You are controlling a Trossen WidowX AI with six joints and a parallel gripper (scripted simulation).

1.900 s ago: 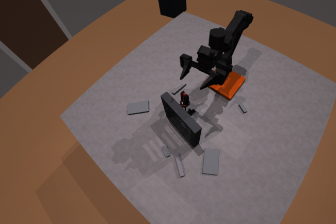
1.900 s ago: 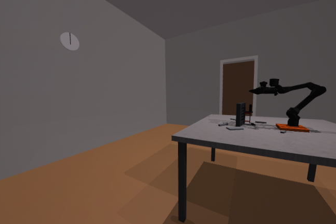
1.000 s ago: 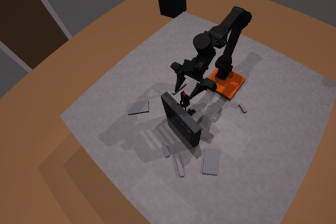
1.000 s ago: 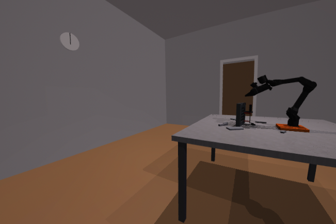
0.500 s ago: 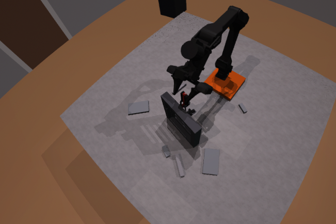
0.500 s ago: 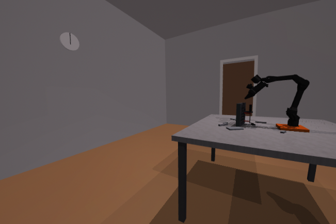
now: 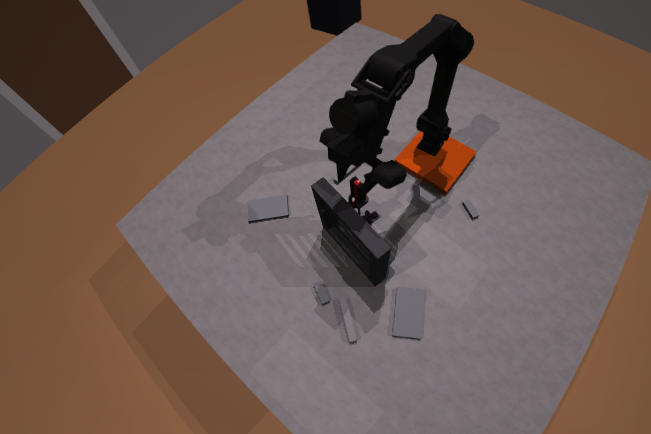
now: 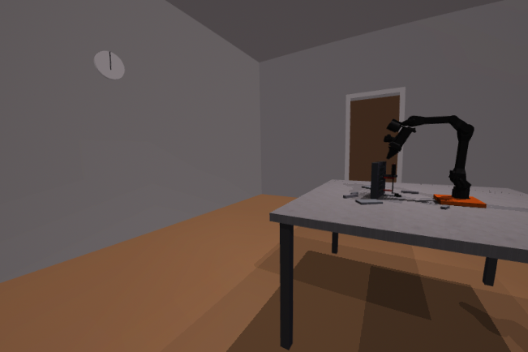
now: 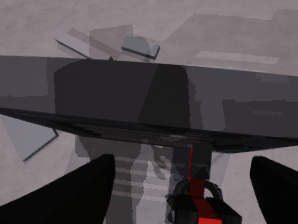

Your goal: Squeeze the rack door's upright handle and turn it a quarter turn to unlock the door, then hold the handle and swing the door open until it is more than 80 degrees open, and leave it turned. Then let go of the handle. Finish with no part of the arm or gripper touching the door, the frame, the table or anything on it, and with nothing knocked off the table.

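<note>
The dark rack frame stands upright on the table. Its door looks closed, but its slats are mostly hidden. The upright black and red handle stands on the arm's side of the rack. My gripper is open and points steeply down, its fingertips just above handle height. In the wrist view the handle shows between the fingers, nearer the right one, with gaps on both sides.
Flat grey plates lie on either side of the rack. Small grey bars lie behind it. Another small bar lies near the orange arm base.
</note>
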